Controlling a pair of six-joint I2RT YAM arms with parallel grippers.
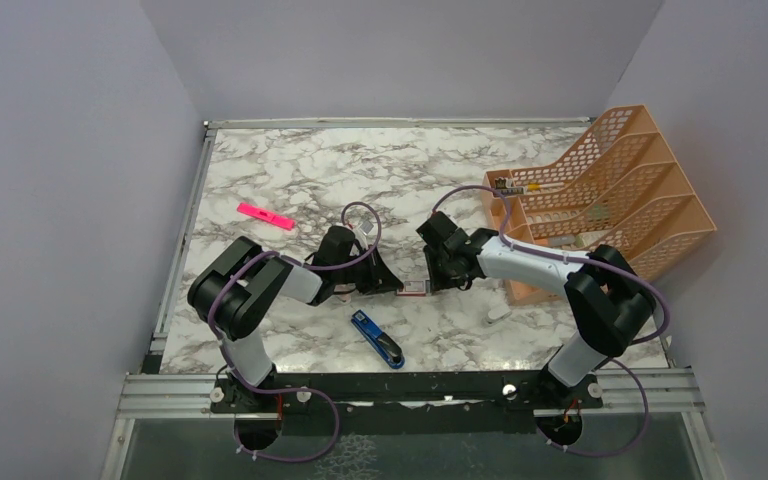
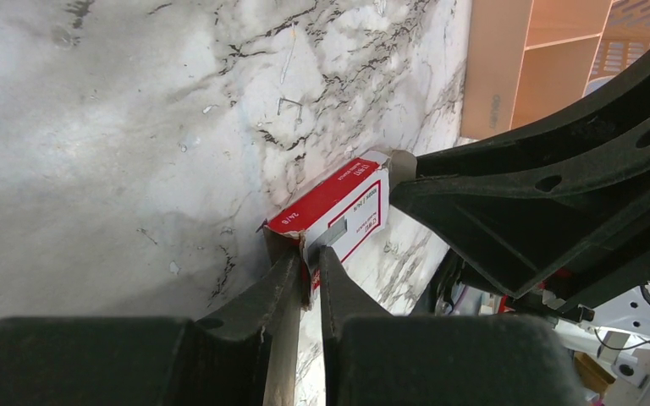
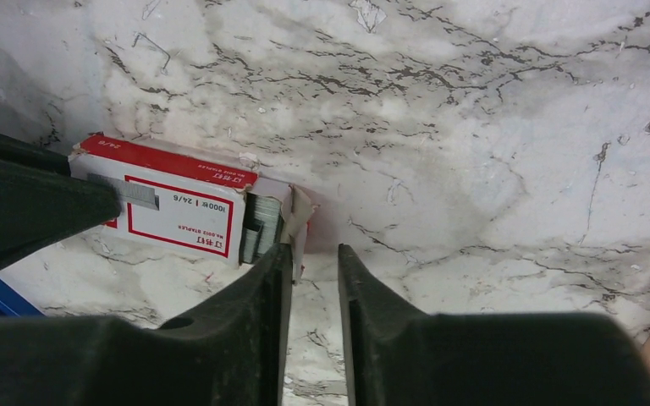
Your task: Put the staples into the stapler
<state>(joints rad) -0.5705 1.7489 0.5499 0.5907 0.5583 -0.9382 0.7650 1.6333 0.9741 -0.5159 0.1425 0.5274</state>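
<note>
The red-and-white staple box (image 1: 415, 287) lies on the marble between my two grippers. My left gripper (image 2: 309, 258) is shut on the box's (image 2: 338, 205) near end, pinching its torn cardboard. In the right wrist view the box (image 3: 173, 207) has its far end open, and the grey staples (image 3: 262, 228) show inside it. My right gripper (image 3: 313, 252) stands at that open end, jaws narrowly apart, the box's loose flap (image 3: 301, 222) against its left finger and nothing gripped. The blue stapler (image 1: 377, 338) lies on the table nearer the bases, apart from both grippers.
An orange mesh file rack (image 1: 610, 190) stands at the right, close behind my right arm. A pink marker (image 1: 265, 215) lies at the back left. A small white piece (image 1: 498, 313) sits by the rack's front corner.
</note>
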